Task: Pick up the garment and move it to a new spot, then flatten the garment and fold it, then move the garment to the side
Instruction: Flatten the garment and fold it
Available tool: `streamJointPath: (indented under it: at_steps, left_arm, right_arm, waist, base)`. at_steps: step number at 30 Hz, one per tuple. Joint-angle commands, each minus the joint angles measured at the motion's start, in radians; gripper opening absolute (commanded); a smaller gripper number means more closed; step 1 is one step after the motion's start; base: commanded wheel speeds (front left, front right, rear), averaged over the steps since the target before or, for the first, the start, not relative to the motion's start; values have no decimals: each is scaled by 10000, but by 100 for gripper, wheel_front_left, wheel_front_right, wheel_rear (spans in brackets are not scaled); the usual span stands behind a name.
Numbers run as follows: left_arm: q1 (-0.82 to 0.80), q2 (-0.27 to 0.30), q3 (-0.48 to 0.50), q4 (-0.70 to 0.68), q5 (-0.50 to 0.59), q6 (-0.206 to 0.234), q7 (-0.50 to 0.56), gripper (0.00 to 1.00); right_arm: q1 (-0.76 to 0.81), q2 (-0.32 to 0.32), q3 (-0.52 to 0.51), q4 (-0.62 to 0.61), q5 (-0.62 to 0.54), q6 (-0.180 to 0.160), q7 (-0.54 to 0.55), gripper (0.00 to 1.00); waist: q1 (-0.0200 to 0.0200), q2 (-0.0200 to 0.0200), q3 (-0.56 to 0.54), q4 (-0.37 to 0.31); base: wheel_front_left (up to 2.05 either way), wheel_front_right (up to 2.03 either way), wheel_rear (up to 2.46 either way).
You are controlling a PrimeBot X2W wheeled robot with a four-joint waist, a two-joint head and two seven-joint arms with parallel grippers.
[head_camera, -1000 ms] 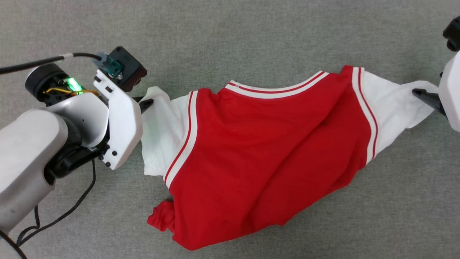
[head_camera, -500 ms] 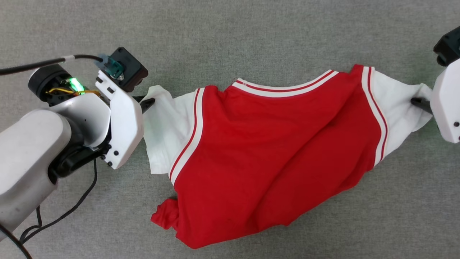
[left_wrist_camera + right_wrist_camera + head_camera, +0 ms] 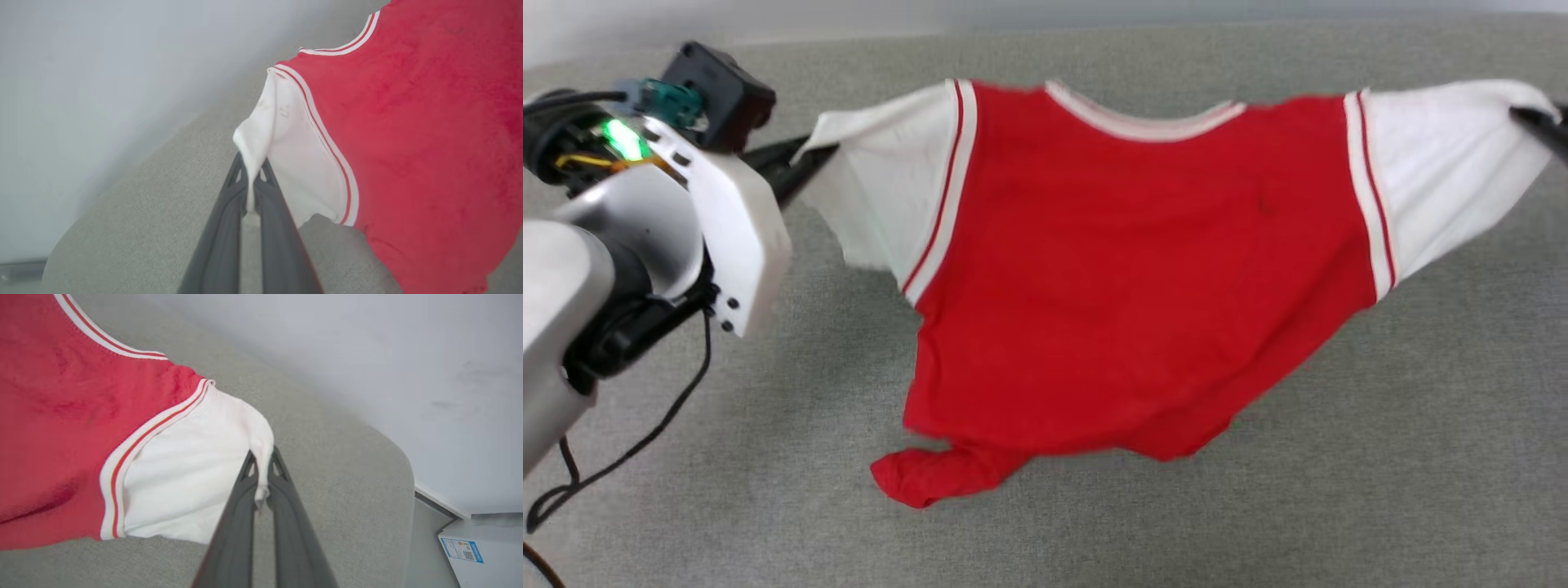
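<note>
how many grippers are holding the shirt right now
2. The left gripper pinches the shirt's white sleeve at the head view's left; the right gripper pinches the other sleeve at its right edge.

Soft, even light; the garment (image 3: 1127,269) looks slightly motion-blurred and casts faint shadows.

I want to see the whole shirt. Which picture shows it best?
The head view: there the whole shirt hangs spread wide, end to end. The left wrist view shows one end pinched in the left gripper; the right wrist view shows the other end in the right gripper.
</note>
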State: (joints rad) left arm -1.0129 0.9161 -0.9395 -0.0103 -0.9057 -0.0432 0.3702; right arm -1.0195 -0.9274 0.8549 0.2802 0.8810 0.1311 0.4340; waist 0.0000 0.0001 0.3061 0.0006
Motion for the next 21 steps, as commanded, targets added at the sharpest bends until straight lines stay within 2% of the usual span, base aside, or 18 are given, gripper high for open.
streamJointPath:
  at_steps: [1, 9, 15, 21]
  left_arm:
    - [-133, 68, 104, -64, 100, 73, -137, 0]
    - [-1461, -169, 929, -213, 627, 387, -792, 0]
    - [-3251, -816, 1462, 524, 1312, 520, -1097, 0]
    - [-5213, -1636, 1903, 1825, 1888, 434, -1602, 0]
  right_arm:
    - [-228, -100, -124, -56, 3, -6, -249, 0]
    - [-1358, -131, -916, -339, -527, -6, -1144, 0]
    - [-3015, 588, -1612, 78, -1396, -6, -1144, 0]
    - [-5104, 1514, -2286, 889, -2575, -6, -1338, 0]
  waist:
    - [0, -1, -185, -103]
    - [0, -1, 23, -171]
    - [0, -1, 794, -211]
    - [0, -1, 1713, -190]
  base:
    - [0, 0, 0]
    - [0, 0, 0]
    - [0, 0, 0]
    - [0, 0, 0]
